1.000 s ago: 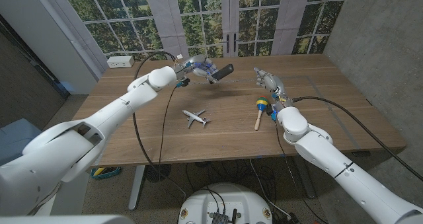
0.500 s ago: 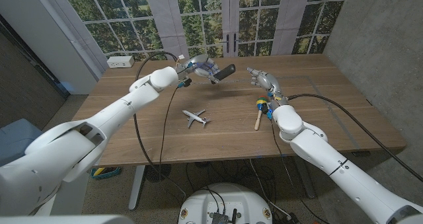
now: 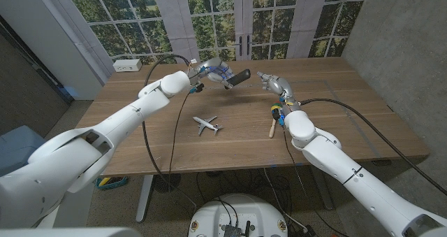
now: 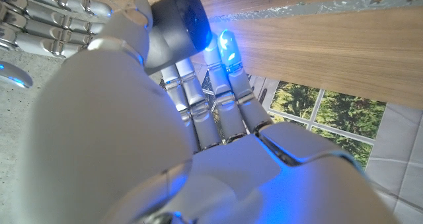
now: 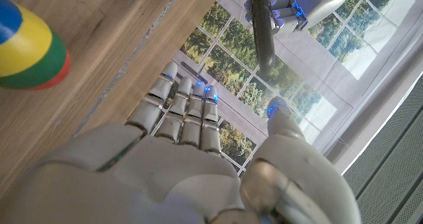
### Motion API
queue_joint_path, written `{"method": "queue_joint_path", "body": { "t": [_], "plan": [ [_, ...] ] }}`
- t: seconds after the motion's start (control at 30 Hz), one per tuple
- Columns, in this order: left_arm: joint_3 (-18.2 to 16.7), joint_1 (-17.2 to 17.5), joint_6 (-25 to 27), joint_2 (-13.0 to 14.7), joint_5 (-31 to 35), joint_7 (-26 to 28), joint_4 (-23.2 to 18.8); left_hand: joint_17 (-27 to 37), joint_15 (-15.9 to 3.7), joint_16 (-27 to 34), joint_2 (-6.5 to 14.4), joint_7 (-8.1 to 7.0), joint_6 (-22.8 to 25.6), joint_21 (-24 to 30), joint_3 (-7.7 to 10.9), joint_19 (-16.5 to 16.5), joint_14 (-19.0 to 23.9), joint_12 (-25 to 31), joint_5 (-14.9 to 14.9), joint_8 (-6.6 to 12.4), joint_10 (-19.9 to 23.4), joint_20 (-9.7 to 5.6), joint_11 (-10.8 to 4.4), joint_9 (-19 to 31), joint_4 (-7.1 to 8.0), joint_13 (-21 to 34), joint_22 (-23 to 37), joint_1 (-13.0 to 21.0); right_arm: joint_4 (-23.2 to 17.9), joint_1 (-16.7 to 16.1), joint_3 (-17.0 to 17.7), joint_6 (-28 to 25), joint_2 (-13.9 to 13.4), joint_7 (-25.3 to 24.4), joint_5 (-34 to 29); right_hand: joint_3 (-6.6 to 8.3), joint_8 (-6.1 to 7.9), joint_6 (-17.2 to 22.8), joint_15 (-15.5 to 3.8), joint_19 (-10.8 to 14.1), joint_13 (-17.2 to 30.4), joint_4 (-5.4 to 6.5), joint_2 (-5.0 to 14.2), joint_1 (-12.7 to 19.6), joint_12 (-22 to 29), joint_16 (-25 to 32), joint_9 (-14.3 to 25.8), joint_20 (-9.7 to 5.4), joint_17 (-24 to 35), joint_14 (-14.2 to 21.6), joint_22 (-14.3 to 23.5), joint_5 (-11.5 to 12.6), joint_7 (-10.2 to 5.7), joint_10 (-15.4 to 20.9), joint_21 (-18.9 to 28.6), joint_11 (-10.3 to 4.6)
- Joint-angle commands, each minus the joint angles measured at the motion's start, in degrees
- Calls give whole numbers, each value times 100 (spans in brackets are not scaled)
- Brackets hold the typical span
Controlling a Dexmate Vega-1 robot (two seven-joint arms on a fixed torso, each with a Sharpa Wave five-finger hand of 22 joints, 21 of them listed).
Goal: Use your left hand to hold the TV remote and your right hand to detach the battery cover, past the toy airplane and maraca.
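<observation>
Above the wooden table (image 3: 328, 90) in the head view, the left hand (image 3: 211, 72) grips the TV remote (image 3: 236, 77) in the air beyond the toy airplane (image 3: 206, 124), while the right hand (image 3: 274, 84) hangs empty with fingers apart beside the remote, over the maraca (image 3: 275, 117). Close behind the left hand (image 4: 198, 118), its wrist view shows fingers wrapped round the dark remote (image 4: 177, 24); the right wrist view shows the right hand (image 5: 198, 131) holding nothing, the remote (image 5: 263, 32) ahead and the maraca (image 5: 30, 49) on the table.

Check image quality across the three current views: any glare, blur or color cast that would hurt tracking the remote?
Head view: even daylight, sharp; the TV remote in the left hand is dark against the wooden table. Left wrist view: the hand is close and soft, washed by blue LED glow; the remote's end is readable. Right wrist view: right hand slightly blurred, remote backlit, maraca crisp.
</observation>
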Motion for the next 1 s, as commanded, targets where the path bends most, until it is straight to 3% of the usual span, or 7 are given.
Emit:
{"method": "queue_joint_path", "body": {
  "t": [0.03, 0.57, 1.0],
  "plan": [
    [45, 23, -82, -13, 219, 175, -47, 29, -1556, -9, 536, -186, 230, 63, 393, -50, 1064, 0, 896, 23, 809, -617, -753, 17, 30, 16, -13, 465, 23, 76, -99, -36, 60, 26, -92, -38, 66, 71, 6, 83, 49, 5, -3, 68, 47, 74, 29, -3, 45, 95, 22, 32, 7, 63, 35, 7],
    [47, 49, -104, -42, 267, 226, -65, 84, -1556, -45, 525, -194, 235, 158, 411, -76, 1067, -38, 903, -2, 825, -617, -749, 28, 29, 42, -107, 456, -52, 146, -246, -218, 143, -98, -353, -165, 168, 235, 8, 184, 196, 39, -91, 115, 126, 191, 77, 1, 182, 200, 35, 51, 6, 166, 73, 32],
    [69, 42, -67, -74, 291, 227, -26, 128, -1556, -74, 519, -188, 251, 236, 428, -107, 1077, -68, 908, -16, 841, -622, -749, 41, 26, 64, -189, 454, -26, 204, -341, -228, 252, -154, -516, -255, 259, 348, -63, 306, 348, 31, -143, 241, 221, 379, 118, -29, 345, 431, 53, 104, -54, 311, 129, -74]
  ]
}}
